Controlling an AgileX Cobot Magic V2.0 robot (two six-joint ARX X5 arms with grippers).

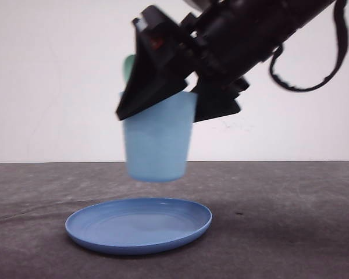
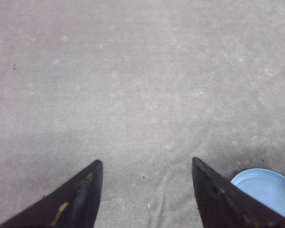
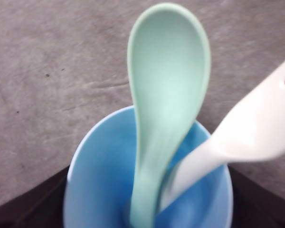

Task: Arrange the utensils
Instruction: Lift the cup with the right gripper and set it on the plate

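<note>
Spoon: we are seeing the mint-green spoon [image 3: 168, 95] standing handle-down in the cup, its bowl rising to the top centre of the right wrist view; in the front view its tip [image 1: 128, 67] is peeking out at upper centre, behind the gripper.
Fork: the white fork [image 3: 249, 130] is leaning in the same cup, its tines running off the right edge of the right wrist view.
Cup: the light blue cup [image 1: 157, 142] is hanging in the air at frame centre, apart from the plate beneath it.
Right gripper: the right gripper [image 1: 177, 87] is clamping the cup's rim from above.
Plate: the round blue plate [image 1: 138, 225] is lying on the desk [image 1: 291, 221] at lower centre, directly under the cup.
Left gripper: the left gripper [image 2: 146, 190] is hovering wide and holding nothing over bare desk, with the plate's edge [image 2: 263, 187] at lower right.
Step in hand: we are judging this as lowering the loaded cup onto the plate.
Doing it well: we are advising keeping the cup upright, descending slowly and centred, and releasing only once its base is resting flat, so neither utensil tips out.
</note>
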